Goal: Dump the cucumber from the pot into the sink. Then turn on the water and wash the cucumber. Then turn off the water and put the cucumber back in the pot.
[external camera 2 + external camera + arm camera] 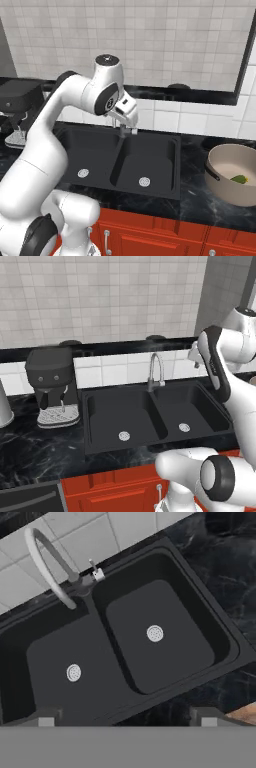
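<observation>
Red cabinet fronts [115, 488] run along the bottom of the left base view, under the black marbled tabletop [35, 451]. Set into it is the sink [95, 443], black, two basins, each with a round silver drain; both basins look bare. Its curved silver faucet [156, 370] stands at 12 o'clock of the divider. At 9 o'clock from the sink sits a black coffee machine [51, 383].

From the right base view, my end effector [128, 131] hangs high over the front part of the sink [165, 187], well forward of the faucet, which my arm mostly hides. At 3 o'clock from the sink the pot [220, 182] stands upright on the tabletop [197, 207], beige-grey with a pale inside and a dark curved handle. The cucumber [239, 178] lies inside it, a small yellowish-green bit on the pot's floor, tiny against the pot.

Looking along my hand, my fingertips [46, 718] stand spread wide at 6 o'clock, nothing between them. Beyond them lie both basins of the sink [227, 639], with the faucet [47, 569] arching at 10 o'clock.
</observation>
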You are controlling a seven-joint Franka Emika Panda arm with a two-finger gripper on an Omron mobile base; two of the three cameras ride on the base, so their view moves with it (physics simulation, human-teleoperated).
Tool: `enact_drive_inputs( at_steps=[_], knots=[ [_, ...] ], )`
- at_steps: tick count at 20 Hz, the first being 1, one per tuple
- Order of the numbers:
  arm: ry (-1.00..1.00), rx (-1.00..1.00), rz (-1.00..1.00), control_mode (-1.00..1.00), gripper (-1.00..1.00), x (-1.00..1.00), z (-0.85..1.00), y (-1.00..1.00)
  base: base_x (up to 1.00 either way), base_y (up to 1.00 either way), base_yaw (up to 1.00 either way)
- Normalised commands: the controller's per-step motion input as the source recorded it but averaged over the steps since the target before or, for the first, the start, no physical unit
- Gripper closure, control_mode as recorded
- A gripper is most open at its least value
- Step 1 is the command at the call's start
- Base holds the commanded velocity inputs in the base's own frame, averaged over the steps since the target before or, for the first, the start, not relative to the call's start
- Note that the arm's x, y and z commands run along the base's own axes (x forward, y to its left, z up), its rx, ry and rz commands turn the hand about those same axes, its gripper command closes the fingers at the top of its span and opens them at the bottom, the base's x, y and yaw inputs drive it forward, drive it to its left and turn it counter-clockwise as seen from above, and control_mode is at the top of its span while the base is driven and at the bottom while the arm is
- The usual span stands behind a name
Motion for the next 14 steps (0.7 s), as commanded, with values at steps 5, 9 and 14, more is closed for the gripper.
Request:
enact_drive_inputs(
  at_steps=[5,9,14],
  knots=[
    [0.00,0.16,-0.43,-1.00,-1.00,-0.22,-0.02,-0.73,0.00,0.00,0.00],
    [0.00,0.13,-0.42,-1.00,-1.00,-0.22,-0.13,-0.71,0.00,0.00,0.00],
    [0.00,0.11,-0.39,-1.00,-1.00,-0.19,-0.17,-0.66,0.00,0.00,0.00]
  ],
)
